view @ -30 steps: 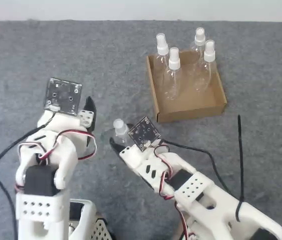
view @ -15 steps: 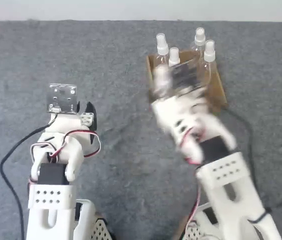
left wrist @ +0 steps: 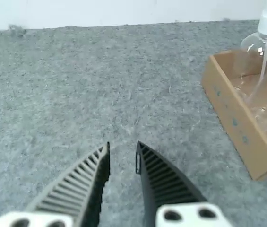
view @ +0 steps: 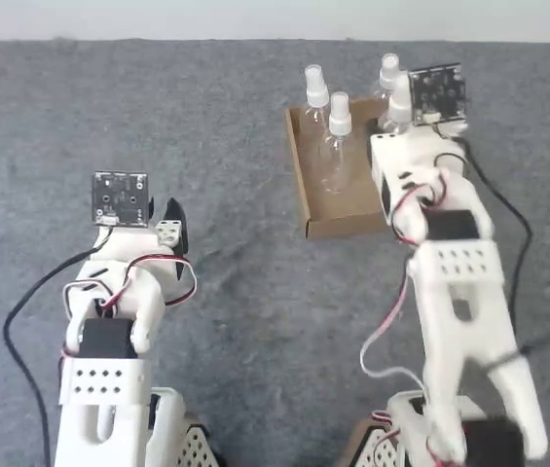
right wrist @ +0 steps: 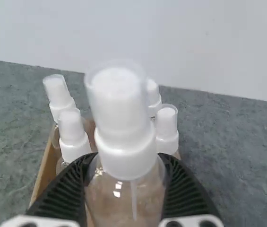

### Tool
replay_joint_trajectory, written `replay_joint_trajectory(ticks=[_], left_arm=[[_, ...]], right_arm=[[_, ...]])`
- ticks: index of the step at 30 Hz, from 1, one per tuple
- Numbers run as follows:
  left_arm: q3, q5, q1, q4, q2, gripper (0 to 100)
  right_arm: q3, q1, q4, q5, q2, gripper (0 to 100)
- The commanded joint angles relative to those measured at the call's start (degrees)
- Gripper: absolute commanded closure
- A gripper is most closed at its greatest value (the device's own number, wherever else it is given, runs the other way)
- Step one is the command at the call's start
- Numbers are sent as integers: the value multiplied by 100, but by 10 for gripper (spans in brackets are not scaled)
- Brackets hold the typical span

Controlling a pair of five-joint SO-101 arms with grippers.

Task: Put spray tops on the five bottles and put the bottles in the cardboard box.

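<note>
The right hand (right wrist: 126, 182) pinches a clear bottle (right wrist: 124, 194) by its shoulders, one dark ribbed finger (right wrist: 72, 184) on each side of it. The bottle stands upright in the grip and wears a white spray top (right wrist: 119, 109). From above, the right arm stretches far forward, so that its hand (view: 398, 136) is over the right half of the cardboard box (view: 299, 185). Whether the bottle's base touches the box floor cannot be told.

Four more capped bottles (right wrist: 72, 137) stand upright inside the box, beyond the held one, close together in two pairs. From above, two of them show plainly at the left of the box, one at the back corner (view: 315, 88) and one just in front of it (view: 338, 131). The other two stand at the right, partly hidden behind the arm.

The left hand (left wrist: 122, 146) is over bare grey tabletop (view: 206, 126), well apart from the box. Its fingers are spread a little, with a narrow gap between the tips and nothing between them. In the high view it (view: 172, 222) sits left of centre, pointing towards the back of the tabletop. From its wrist camera, the box (left wrist: 232, 123) lies off to one side with clear bottles inside.
</note>
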State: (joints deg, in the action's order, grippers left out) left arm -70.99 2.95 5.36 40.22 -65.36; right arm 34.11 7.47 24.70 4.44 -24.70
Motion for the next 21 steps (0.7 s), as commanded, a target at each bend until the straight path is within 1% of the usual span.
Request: replay_joint_trajectory(ticks=[1,6,12,17,21], left_arm=[[57,62,9,-193,-97,920],[48,62,9,-193,-97,920],[48,62,9,-193,-97,920],[48,62,9,-185,-97,920],[48,62,9,-185,-97,920]], right_arm=[[-378,-48,-840,-545,629,992],[-343,-48,-1508,-695,1191,992],[-290,-57,-1657,-695,1701,992],[9,-57,-2281,-659,2009,992],[176,-57,-2563,-659,2193,992]])
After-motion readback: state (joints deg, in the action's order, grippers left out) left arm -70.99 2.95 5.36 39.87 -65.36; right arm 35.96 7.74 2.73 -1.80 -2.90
